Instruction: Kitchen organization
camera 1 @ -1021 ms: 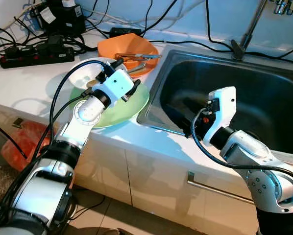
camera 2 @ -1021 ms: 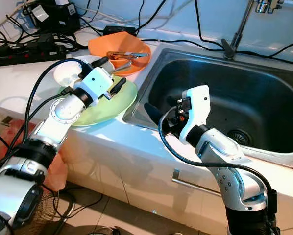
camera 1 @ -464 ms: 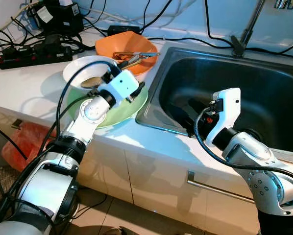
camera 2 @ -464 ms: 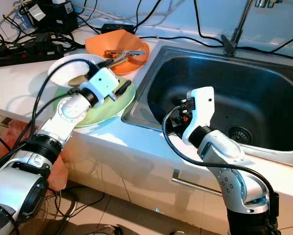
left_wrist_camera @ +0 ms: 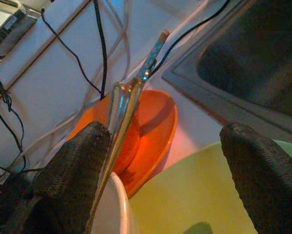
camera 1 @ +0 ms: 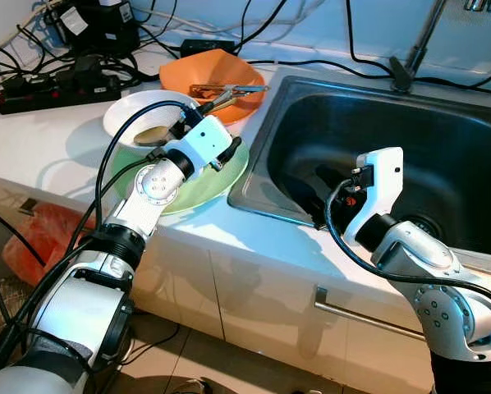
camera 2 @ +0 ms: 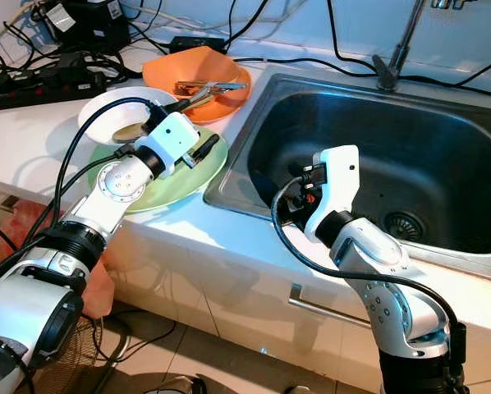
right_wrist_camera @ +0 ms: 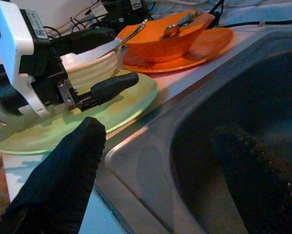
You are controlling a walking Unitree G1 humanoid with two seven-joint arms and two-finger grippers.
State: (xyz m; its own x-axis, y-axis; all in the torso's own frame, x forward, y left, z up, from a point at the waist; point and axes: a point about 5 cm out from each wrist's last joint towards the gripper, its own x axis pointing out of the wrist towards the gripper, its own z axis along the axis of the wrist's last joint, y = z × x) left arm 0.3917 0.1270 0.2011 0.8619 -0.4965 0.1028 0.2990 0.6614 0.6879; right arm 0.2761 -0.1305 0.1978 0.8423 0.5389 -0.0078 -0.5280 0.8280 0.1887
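The left gripper (camera 1: 206, 141), fingers spread and empty, is held over the green plate (camera 1: 229, 176) beside the sink (camera 1: 266, 164) edge, apparently to grasp the white bowl (camera 1: 130, 123); the right gripper (right_wrist_camera: 151, 161), also spread, waits inside the sink's near edge.

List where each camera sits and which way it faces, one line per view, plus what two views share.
Left eye view: on the head, looking down at the counter and sink; both arms show, left pincer over the green plate.
Right eye view: same head, the same scene slightly offset.
Left wrist view: along its open fingers toward the orange bowl and utensils.
Right wrist view: from the sink edge, past its open fingers, toward the left pincer and white bowl.
Shared: both wrist views show the orange bowl and the green plate.
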